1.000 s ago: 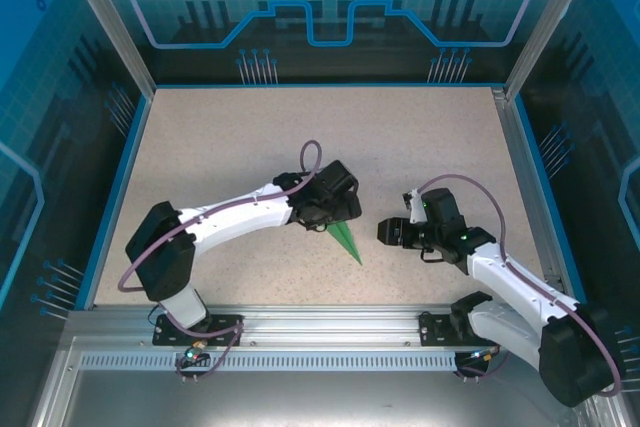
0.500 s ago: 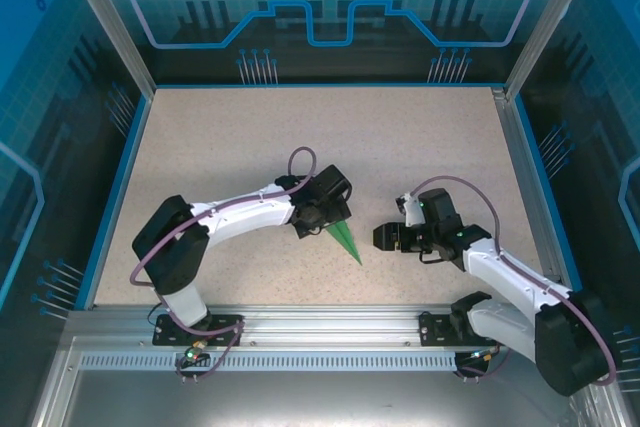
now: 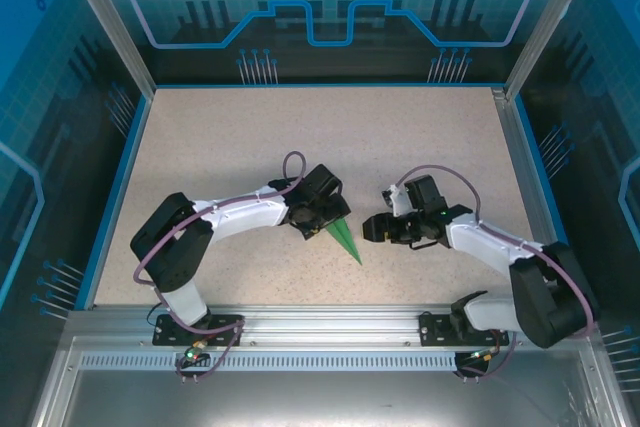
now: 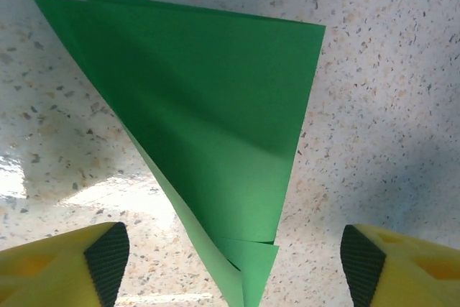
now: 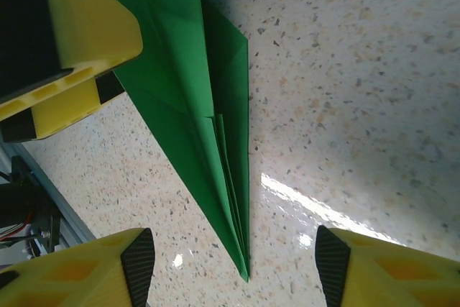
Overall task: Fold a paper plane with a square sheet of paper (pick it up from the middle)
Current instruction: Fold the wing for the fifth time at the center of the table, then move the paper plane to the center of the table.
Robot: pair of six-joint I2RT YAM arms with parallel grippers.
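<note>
Blue printed panels and an aluminium frame (image 3: 300, 322) close in a speckled beige desk (image 3: 250, 137). Near the middle of it, toward the front rail, lies the paper plane (image 3: 347, 242), a slim pointed dart of bright green folded paper. It rests flat on the surface with its sharp tip aimed at the near right and its wide tail under the left arm's wrist.

The left hand (image 3: 330, 219) hangs over that wide tail. In its wrist view the paper plane (image 4: 215, 106) spreads as a broad creased triangle on the desk, and a narrow end runs down between the two yellow fingers (image 4: 65, 264). Their dark pads stand wide apart with bare desk on either side of the paper, so this hand is spread and clamps nothing.

The right hand (image 3: 372, 230) sits just beside the plane on its right, pointing toward it. Its wrist view shows the paper plane (image 5: 194, 106) lengthwise, with layered folds meeting at the tip, which ends between this hand's own yellow fingers (image 5: 388, 271). Those fingers are also apart and hold nothing. At upper left in that view, one yellow finger (image 5: 79, 41) of the left hand overlaps the plane's wide end; whether it touches the paper I cannot tell.
</note>
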